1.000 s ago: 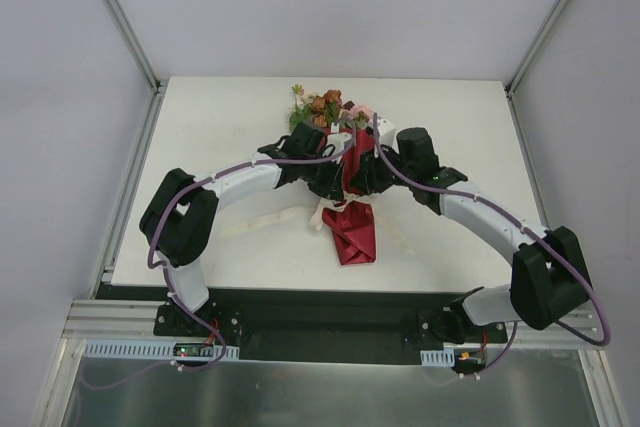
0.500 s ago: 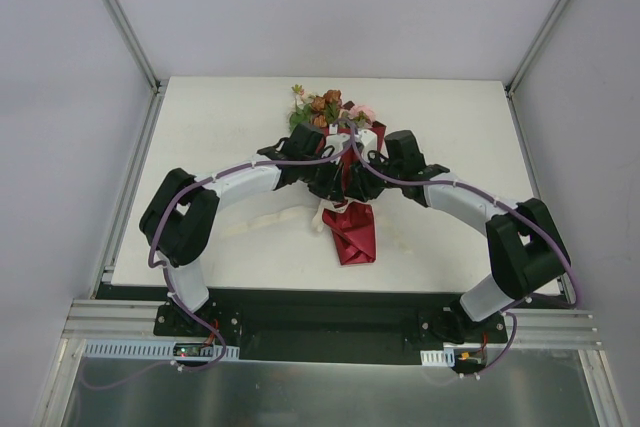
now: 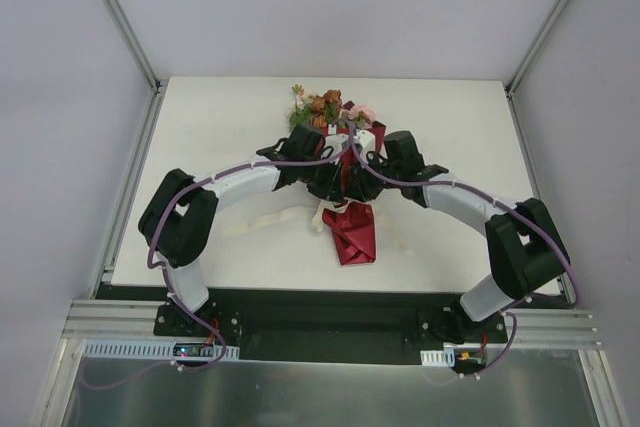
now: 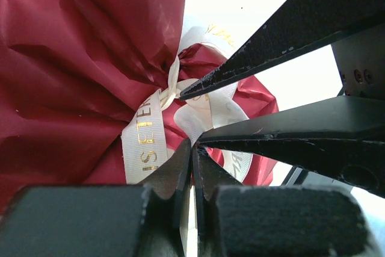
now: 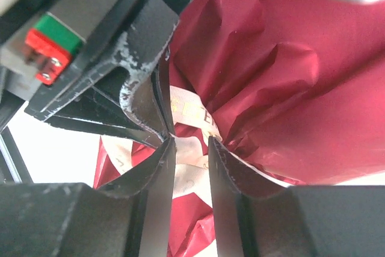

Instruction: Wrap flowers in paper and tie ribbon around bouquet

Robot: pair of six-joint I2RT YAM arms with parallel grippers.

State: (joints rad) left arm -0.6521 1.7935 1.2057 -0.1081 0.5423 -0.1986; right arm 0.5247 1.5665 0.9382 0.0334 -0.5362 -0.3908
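Observation:
The bouquet lies mid-table: pink, cream and rust flowers (image 3: pixel 325 105) point away from me, and the dark red paper (image 3: pixel 352 235) fans out toward me. A cream ribbon (image 4: pixel 144 142) with gold lettering cinches the paper (image 4: pixel 78 58) at its waist. My left gripper (image 4: pixel 194 147) is shut, its tips pinching the ribbon at the knot. My right gripper (image 5: pixel 191 142) comes in from the other side, jaws apart, with a fold of ribbon (image 5: pixel 191 112) between them. Both grippers meet tip to tip at the knot.
A loose ribbon tail (image 3: pixel 262 224) trails left across the white table (image 3: pixel 200 147), and another shows faintly on the right (image 3: pixel 400 244). Metal frame posts stand at the table's back corners. The arms arch in from both sides.
My right arm has swung in toward the bouquet, its elbow shifting left, and its jaws have narrowed around the ribbon. The left arm and the bouquet have stayed put.

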